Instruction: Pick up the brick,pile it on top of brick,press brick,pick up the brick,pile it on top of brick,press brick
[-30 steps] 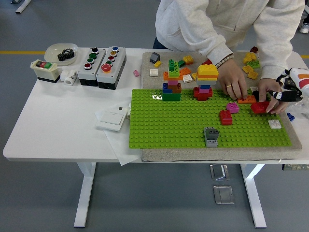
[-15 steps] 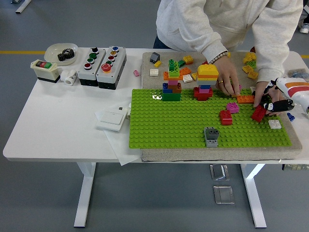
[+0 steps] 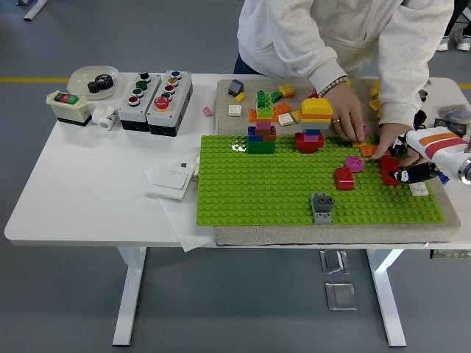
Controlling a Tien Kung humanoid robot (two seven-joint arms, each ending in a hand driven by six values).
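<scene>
At the green baseplate's right edge, right hand open next to a red brick, beside a person's hands; best lifted straight, clear of them.

grey floor, yellow line, white table

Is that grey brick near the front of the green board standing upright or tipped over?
Upright. The grey brick sits flat on the green baseplate with its studs facing up, apart from the other bricks.
</scene>
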